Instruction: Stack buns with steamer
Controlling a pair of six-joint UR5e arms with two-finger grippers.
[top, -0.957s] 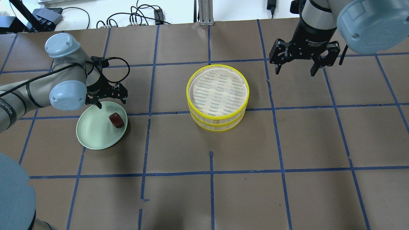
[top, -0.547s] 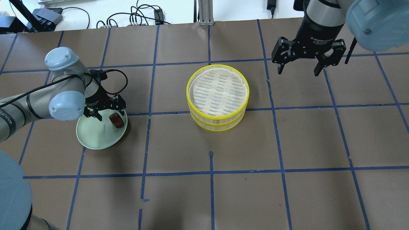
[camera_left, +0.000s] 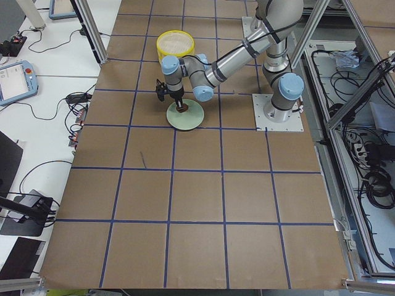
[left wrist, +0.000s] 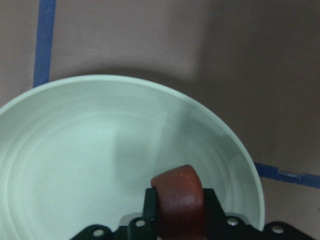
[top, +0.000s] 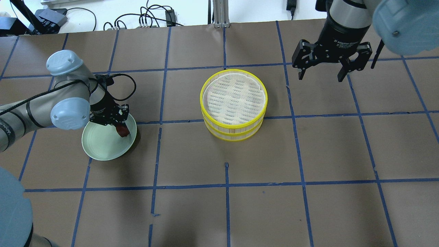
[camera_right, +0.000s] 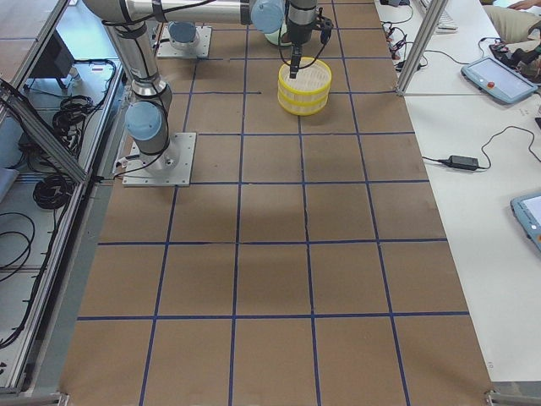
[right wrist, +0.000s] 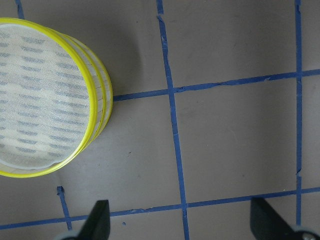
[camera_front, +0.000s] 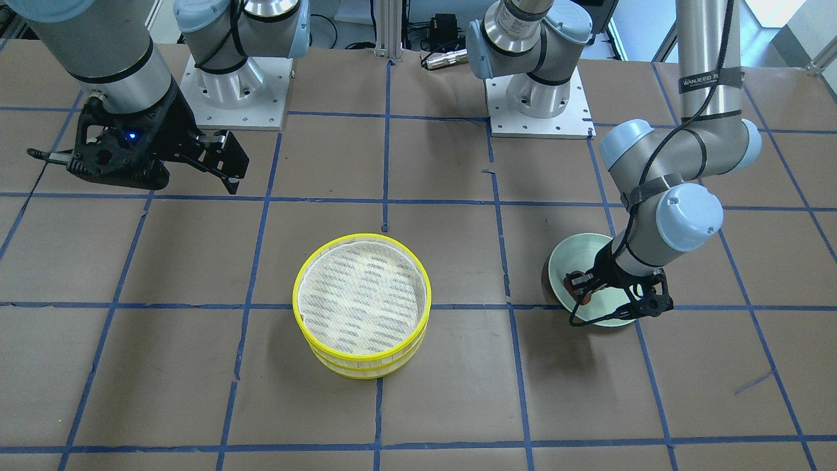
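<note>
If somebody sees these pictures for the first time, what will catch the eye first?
The yellow steamer, two trays stacked, stands in the middle. On the robot's left, the left gripper grips a red-brown bun on a pale green plate. The right gripper hangs open at the far right.

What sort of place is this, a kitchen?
Probably a robotics lab: left arm and right arm bolted to a table gridded with blue tape, a control tablet and cables beside it.
</note>
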